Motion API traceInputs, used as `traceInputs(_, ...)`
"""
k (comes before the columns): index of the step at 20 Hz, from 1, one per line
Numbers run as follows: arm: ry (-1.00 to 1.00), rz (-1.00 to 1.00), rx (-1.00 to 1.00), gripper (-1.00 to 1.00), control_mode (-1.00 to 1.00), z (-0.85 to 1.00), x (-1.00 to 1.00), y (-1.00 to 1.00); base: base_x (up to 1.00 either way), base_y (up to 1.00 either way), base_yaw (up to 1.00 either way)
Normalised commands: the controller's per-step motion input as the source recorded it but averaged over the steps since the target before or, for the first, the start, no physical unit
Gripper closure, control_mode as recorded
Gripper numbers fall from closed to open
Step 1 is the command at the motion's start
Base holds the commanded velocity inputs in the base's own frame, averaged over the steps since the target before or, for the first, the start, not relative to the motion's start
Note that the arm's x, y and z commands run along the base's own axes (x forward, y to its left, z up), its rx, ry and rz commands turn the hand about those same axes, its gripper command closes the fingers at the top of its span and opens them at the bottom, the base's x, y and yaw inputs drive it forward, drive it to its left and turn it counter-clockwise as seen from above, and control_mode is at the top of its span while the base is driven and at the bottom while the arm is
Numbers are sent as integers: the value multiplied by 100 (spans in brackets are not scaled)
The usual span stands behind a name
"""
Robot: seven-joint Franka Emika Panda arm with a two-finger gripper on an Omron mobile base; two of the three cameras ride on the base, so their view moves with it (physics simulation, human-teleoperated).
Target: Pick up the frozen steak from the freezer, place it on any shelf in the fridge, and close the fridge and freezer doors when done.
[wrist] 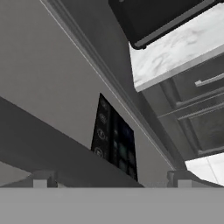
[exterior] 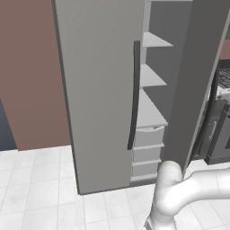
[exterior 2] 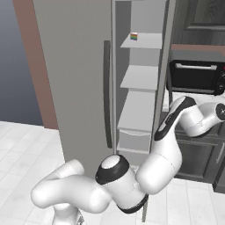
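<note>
Facing the freezer door's dispenser panel (wrist: 114, 142), the tool (wrist: 111, 178) stands wide open, gripping nothing; freezer (exterior 2: 139, 79) ajar.

You had a floor of pale square white tiles (exterior: 36, 188) underfoot. Behind the appliance stood a flat reddish-brown wall (exterior: 31, 72), with a dark blue-grey wall panel (exterior 2: 13, 66) beside it. To your right sat dark grey lower cabinets with slim metal handles (exterior 2: 197, 158) beneath a white marbled desk top (wrist: 175, 52), and a black toaster oven with a glass door (exterior 2: 195, 77) rested on it.
</note>
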Motion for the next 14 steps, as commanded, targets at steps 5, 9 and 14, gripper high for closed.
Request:
traceInputs(5,0,2,2,-100,-100,0,29,39,0,0,0)
traceInputs(9,0,8,3,-100,-100,0,34,56,0,0,0)
traceInputs(14,0,13,4,-100,-100,0,33,66,0,0,0)
